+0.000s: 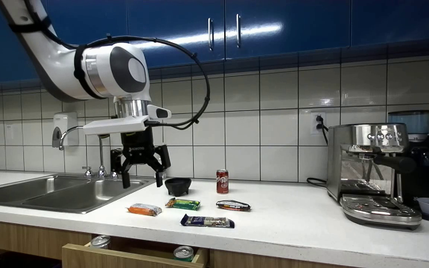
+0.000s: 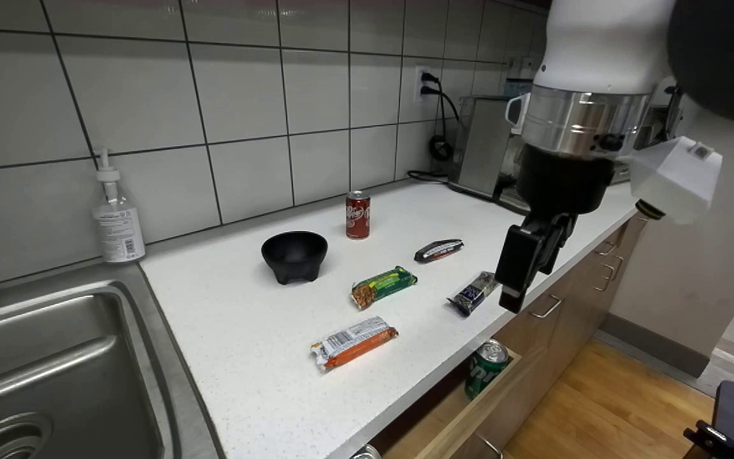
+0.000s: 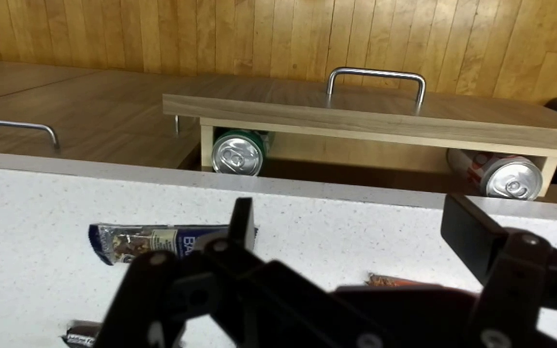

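Orange bar (image 1: pixel 144 209) nr blk bowl (image 1: pixel 177 186) is untouched, gripper (image 1: pixel 142 181) aloft w/ jaws apart: prob approach stage, next needing lowering.

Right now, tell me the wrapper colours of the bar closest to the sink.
Orange and white; the bar shows best in an exterior view.

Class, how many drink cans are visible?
3: a red metal can on the white speckled counter; a green metal can and a pale metal can in the open wooden drawer, which may hide more.
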{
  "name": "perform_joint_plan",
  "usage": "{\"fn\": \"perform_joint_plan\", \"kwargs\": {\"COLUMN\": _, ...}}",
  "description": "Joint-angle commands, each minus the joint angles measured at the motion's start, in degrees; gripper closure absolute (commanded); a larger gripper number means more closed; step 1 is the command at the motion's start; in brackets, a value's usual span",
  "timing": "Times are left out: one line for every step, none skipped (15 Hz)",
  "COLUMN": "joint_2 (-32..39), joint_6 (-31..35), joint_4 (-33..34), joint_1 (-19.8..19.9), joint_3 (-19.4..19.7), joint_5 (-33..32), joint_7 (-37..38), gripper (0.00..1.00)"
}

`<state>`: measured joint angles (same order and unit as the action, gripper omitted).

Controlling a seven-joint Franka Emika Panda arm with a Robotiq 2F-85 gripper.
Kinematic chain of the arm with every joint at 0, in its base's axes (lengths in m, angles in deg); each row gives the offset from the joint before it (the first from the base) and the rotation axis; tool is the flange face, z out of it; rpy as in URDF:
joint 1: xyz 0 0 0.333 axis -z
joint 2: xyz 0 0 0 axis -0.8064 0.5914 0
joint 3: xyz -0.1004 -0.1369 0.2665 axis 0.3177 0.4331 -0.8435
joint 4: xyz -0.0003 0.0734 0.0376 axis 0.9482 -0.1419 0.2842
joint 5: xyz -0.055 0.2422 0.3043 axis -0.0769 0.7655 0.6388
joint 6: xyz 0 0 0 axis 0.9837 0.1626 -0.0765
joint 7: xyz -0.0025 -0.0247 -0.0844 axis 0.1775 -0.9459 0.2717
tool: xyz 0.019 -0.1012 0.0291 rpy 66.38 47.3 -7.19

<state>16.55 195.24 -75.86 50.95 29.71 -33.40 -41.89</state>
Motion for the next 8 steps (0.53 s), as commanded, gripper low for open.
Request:
{"fn": "perform_joint_plan", "kwargs": {"joint_2": 3.9, "joint_6": 4.5, "joint_4": 0.1, "joint_1": 0.6, "joint_3": -0.9, "joint_5": -0.4, "joint_7": 1.7, "gripper": 0.0}}
{"fn": "perform_joint_plan", "kwargs": {"joint_2": 5.1, "joint_6": 5.6, "joint_4": 0.1, "joint_1": 0.6, "joint_3": -1.0, "joint_5": -0.4, "joint_7": 1.6, "gripper": 0.0}}
{"fn": "perform_joint_plan", "kwargs": {"joint_2": 6.2, "joint_6": 6.7, "joint_4": 0.0, "joint_1": 0.4, "joint_3": -0.9, "joint_5": -0.1, "joint_7": 1.3, "gripper": 0.0}}
{"fn": "perform_joint_plan", "kwargs": {"joint_2": 7.4, "joint_6": 7.7, "joint_4": 0.0, "joint_1": 0.3, "joint_3": -0.8, "joint_5": 0.1, "joint_7": 1.2, "gripper": 0.0}}
{"fn": "perform_joint_plan", "kwargs": {"joint_2": 8.5, "joint_6": 8.4, "joint_4": 0.1, "joint_1": 0.1, "joint_3": -0.9, "joint_5": 0.2, "joint_7": 1.1, "gripper": 0.0}}
{"fn": "perform_joint_plan", "kwargs": {"joint_2": 9.6, "joint_6": 9.5, "joint_4": 0.0, "joint_1": 0.0, "joint_3": -0.9, "joint_5": 0.1, "joint_7": 1.1, "gripper": 0.0}}
{"fn": "perform_joint_plan", "kwargs": {"joint_2": 10.7, "joint_6": 10.1, "joint_4": 0.0, "joint_1": -0.2, "joint_3": -0.9, "joint_5": 0.3, "joint_7": 0.8, "gripper": 0.0}}
{"fn": "perform_joint_plan", "kwargs": {"joint_2": 11.8, "joint_6": 10.7, "joint_4": 0.2, "joint_1": -0.4, "joint_3": -0.9, "joint_5": 0.7, "joint_7": 0.5, "gripper": 0.0}}
